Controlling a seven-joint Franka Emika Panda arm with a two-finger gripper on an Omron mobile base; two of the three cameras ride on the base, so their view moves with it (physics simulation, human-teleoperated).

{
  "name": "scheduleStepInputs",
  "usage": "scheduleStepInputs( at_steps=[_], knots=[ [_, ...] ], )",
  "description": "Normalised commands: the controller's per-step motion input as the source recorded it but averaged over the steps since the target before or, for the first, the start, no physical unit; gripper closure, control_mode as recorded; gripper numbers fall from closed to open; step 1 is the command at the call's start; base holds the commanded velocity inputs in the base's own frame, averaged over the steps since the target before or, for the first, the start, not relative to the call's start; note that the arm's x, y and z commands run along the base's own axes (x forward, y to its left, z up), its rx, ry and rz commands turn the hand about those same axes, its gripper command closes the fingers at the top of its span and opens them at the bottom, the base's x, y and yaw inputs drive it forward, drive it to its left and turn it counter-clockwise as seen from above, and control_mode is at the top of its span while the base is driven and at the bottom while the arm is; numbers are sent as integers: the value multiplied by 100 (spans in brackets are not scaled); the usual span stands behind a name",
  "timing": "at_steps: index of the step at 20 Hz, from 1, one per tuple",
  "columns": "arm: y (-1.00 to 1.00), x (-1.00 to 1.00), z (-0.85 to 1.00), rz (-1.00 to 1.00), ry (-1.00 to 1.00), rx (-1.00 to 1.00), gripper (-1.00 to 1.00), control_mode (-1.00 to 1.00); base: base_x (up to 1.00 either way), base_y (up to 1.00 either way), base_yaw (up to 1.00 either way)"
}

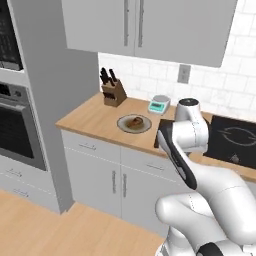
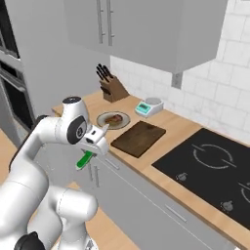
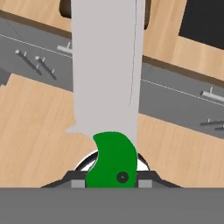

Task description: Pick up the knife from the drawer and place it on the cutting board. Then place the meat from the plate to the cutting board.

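Green handle clamped in your gripper (image 2: pixel 91 155), so the knife (image 2: pixel 85 159) is in hand, hanging in front of the cabinet fronts, left of and below the cutting board (image 2: pixel 138 137). The meat (image 2: pixel 114 118) sits on the plate (image 2: pixel 104 123), left of the bare board. Both placements are left, I'd say.

I am counting one green-handled knife (image 2: pixel 84 159), one cutting board (image 2: pixel 138 137), one plate (image 2: pixel 113 120) carrying one piece of meat (image 2: pixel 114 118), one knife block (image 2: pixel 113 90) with a few black handles showing, one small scale (image 2: pixel 149 107), one cooktop (image 2: pixel 213 167), and one wall outlet (image 1: pixel 183 73) sitting along the bench (image 2: pixel 183 128).
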Motion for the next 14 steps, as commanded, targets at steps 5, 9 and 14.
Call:
scheduleStepInputs(
  at_steps=[5,9,14],
  knots=[
    [0,0,0,0,0,0,100,100,71,0,-22],
    [0,0,0,0,0,0,100,100,59,3,-22],
    [0,0,0,0,0,0,100,100,44,24,-29]
  ],
)
